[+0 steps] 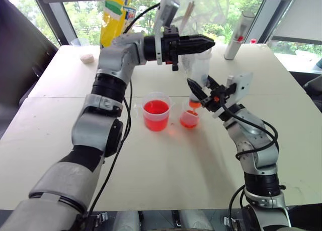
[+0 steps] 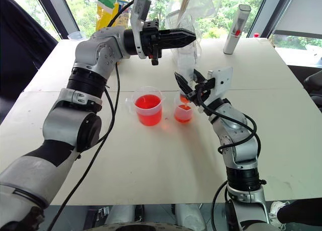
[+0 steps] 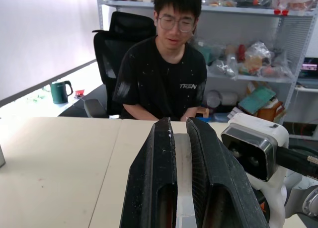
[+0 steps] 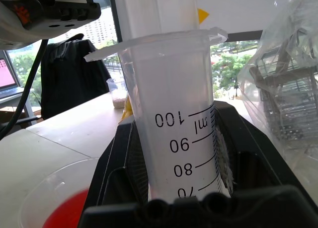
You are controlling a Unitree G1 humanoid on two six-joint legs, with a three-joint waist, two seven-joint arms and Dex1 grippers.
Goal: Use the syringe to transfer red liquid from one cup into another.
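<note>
Robot holds syringe upright over small cup

The right gripper [image 1: 201, 90] clamps the large clear plastic syringe [image 1: 197, 72], orange tip above the small tapered clear cup [image 1: 189, 119]; the left gripper [image 1: 204, 43] pinches its white plunger [image 3: 183, 178], handled measuring cup [image 1: 156, 112] left.

- On the syringe [image 4: 174, 114] clamped in my right tool [image 4: 198, 198] I read the printed scale: "100", "90", "80", part of "70", and "ml" beside the top mark.
- On the black T-shirt [image 3: 164, 84] of the person facing my left tool [image 3: 181, 188], white letters read "TREN".
</note>
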